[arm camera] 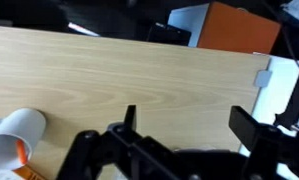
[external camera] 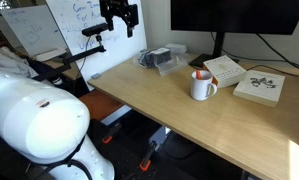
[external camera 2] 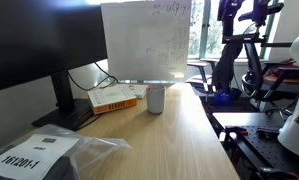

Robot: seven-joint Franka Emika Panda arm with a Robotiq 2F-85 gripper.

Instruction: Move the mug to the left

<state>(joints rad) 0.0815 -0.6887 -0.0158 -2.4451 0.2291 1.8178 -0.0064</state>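
One mug [external camera: 202, 86], white, with a side handle and red-orange at the rim. It stands upright on the desk [external camera: 139, 90], towards the back half, handle turned towards the books. In an exterior view the mug [external camera 2: 155, 98] sits just in front of a whiteboard [external camera 2: 149, 40] that stands past the desk edge. In the wrist view only part of the mug [arm camera: 14, 140] shows, at the lower left corner, with a patch of red-orange on it.

One book [external camera: 224, 70], pale cover, lying flat just behind the mug; I cannot tell whether they touch.

One patterned book [external camera: 259, 88], lying flat beside the first, farther from the mug.

One monitor [external camera: 239, 20], dark screen, its stand behind the books.

One plastic bag [external camera: 161, 60], clear and crumpled, lying flat well apart from the mug, near the desk's far edge.

One desk, light wood grain, bare between mug and bag.

One gripper [external camera: 119, 30], black, held high in the air beyond the desk edge, well apart from the mug. In the wrist view its fingers [arm camera: 251, 128] are spread wide over bare wood, nothing between them, touching nothing.

One robot body [external camera: 34, 120], white and rounded, in the near corner beside the desk.
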